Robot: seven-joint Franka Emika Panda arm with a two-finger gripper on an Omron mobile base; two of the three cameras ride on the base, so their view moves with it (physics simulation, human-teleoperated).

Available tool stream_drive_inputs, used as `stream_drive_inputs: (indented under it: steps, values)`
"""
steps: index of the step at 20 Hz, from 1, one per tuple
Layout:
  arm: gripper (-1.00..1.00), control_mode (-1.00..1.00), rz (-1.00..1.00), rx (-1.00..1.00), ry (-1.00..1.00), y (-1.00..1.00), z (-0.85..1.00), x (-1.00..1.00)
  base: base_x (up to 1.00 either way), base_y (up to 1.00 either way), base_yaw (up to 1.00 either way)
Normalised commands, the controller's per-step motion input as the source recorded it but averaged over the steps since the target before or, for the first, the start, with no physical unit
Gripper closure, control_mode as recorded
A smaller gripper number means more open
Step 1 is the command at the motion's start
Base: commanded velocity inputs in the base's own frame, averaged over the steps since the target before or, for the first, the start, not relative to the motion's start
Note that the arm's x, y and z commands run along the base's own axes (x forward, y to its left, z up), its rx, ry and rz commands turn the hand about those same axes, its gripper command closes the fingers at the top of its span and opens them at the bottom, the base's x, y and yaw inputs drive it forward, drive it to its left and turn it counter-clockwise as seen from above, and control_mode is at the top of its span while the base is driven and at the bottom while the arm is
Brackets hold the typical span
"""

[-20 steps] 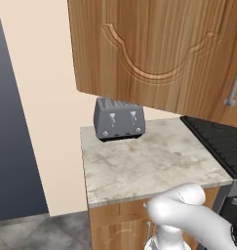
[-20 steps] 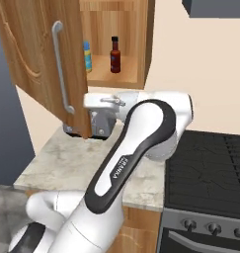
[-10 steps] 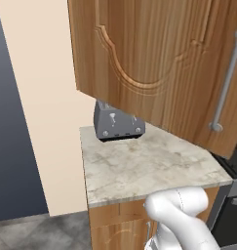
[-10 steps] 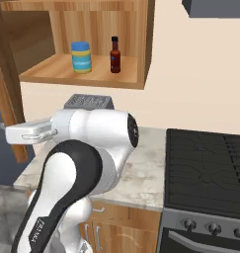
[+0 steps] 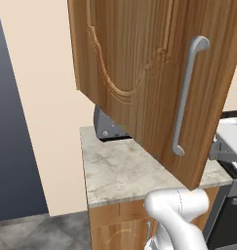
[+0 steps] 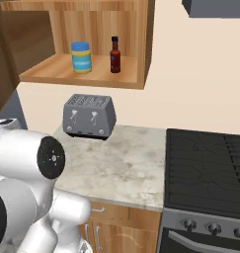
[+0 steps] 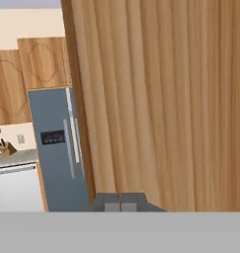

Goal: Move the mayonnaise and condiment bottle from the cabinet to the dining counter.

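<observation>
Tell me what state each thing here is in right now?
Cabinet door: swung wide open.
Mayonnaise: upright on the shelf, lid on.
Bottle: upright beside it, capped, apart.
Toaster: on the counter, slots empty.
Gripper: shut, holding nothing, close to the door.

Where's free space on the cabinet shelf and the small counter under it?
Cabinet shelf: bare left of the mayonnaise and right of the condiment bottle; the gap between the two is narrow. Small counter: open marble from the toaster forward to the front edge and right to the stove.
</observation>
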Motion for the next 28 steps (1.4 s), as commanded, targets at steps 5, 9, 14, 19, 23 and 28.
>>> stream_drive_inputs:
  steps: [5, 9, 14, 19, 23, 28]
  values:
    - [1.0, -1.0, 0.02, 0.0, -0.19, 0.92, 0.0, -0.24, 0.0, 0.0, 0.0]
    - [1.0, -1.0, 0.05, 0.04, -0.26, 0.82, 0.0, 0.0, 0.0, 0.0, 0.0]
    - [1.0, -1.0, 0.05, 0.02, -0.32, 0.76, 0.0, 0.05, 0.0, 0.0, 0.0]
    - [1.0, -1.0, 0.0, 0.0, -0.17, 0.37, -0.29, 0.4, 0.0, 0.0, 0.0]
    - [1.0, -1.0, 0.0, 0.0, -0.02, 0.11, -0.37, 0.34, 0.0, 0.0, 0.0]
    - [1.0, -1.0, -0.02, -0.03, 0.0, -0.1, -0.06, 0.05, 0.0, 0.0, 0.0]
